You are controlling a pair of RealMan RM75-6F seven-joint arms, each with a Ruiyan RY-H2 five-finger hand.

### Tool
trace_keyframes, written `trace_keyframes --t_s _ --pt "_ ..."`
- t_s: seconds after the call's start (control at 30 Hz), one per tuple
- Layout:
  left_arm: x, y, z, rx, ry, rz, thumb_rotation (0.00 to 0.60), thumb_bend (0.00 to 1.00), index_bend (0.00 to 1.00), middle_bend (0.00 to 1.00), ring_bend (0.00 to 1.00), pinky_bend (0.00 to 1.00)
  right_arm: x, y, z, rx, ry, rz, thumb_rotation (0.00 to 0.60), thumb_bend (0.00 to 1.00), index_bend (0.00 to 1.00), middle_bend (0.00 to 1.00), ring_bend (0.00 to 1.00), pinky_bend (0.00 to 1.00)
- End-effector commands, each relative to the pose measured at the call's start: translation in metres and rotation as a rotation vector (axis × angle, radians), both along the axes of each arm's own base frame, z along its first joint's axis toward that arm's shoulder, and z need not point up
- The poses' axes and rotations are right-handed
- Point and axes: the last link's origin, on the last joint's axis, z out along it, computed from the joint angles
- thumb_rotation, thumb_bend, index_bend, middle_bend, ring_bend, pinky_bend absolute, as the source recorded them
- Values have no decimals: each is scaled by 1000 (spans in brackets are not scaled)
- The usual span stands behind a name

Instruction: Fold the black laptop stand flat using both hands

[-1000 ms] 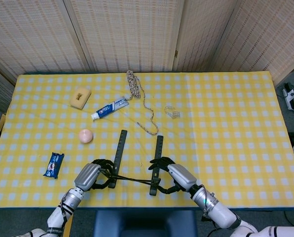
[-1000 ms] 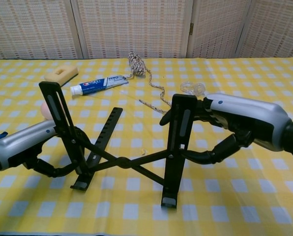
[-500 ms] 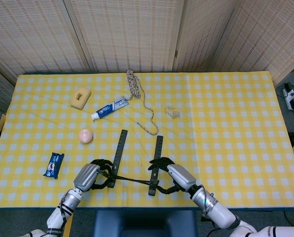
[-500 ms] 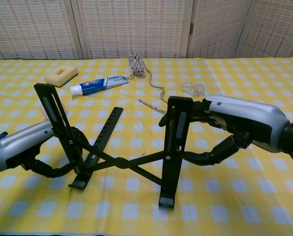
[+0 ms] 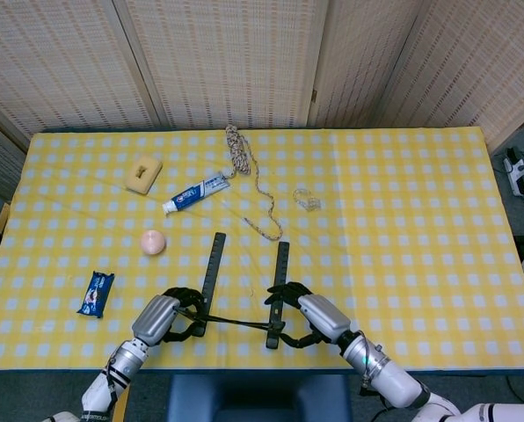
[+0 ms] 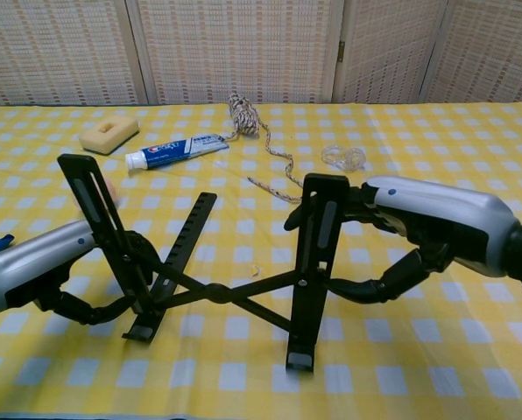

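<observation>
Left hand: I have it curled around the lower part of the stand's left upright; the fingers wrap under and behind the bar, so I judge it a hold, not a mere touch.
Right hand: it is clamped on the right upright, fingers reaching over the top part of the bar, thumb hooked beneath.
Laptop stand: it sits between my two hands at the near table edge, both uprights raised and tilted, the crossed struts spread in an X between them. One slotted arm lies flat on the tablecloth, running away from my left hand.
Done so far: both hands are on the stand, one on each side. That is all I can count as done.
Left to do: the real folding. The uprights must come down and the X must close; I judge the task barely begun.
Clutter: toothpaste tube, sponge and rope lie well beyond my hands, out of the way.
</observation>
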Motion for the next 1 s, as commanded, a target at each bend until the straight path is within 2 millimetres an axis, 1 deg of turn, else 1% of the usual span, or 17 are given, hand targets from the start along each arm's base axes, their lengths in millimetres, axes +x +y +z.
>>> trace_keyframes --t_s 0.03,0.23,0.3,0.4,0.47,0.5,0.57,0.63,0.7,0.77,1.0 --pt "2 -2 1 -8 2 -10 600 450 377 327 229 231 -1 0 1 -5 17 19 600 394 190 112 71 0" --pt "7 -5 7 -4 -6 -31 600 428 271 277 177 210 4 -6 1 -51 -8 20 600 393 104 100 66 0" --pt "8 -6 10 2 -8 -38 600 422 231 248 145 203 6 -10 1 -74 -24 15 600 393 71 100 65 0" --pt "9 -7 17 15 -7 -46 600 414 162 187 89 178 9 -16 1 -109 -43 0 600 393 17 99 64 0" --pt "10 -7 22 25 -8 -51 600 410 123 145 55 155 9 -21 0 -134 -51 -16 600 393 1 95 64 0" --pt "10 -7 25 30 -8 -54 600 409 112 127 42 149 10 -24 1 -147 -60 -30 600 393 0 90 64 0" --pt "11 -8 30 38 -7 -58 600 406 79 58 9 129 10 -29 1 -168 -65 -45 600 393 0 74 59 0" --pt "12 -8 36 56 -8 -65 600 404 48 12 0 109 8 -34 1 -192 -66 -72 600 394 0 50 50 0" --pt "13 -8 42 74 -14 -72 600 402 35 1 0 94 5 -39 1 -202 -58 -100 600 394 0 14 31 0" --pt "14 -7 46 84 -18 -77 600 402 33 0 0 87 3 -42 1 -198 -51 -125 600 394 0 1 15 0" --pt "15 1 61 136 -15 -92 600 401 29 0 0 79 -1 -53 10 -298 -116 -185 600 393 0 0 0 0"
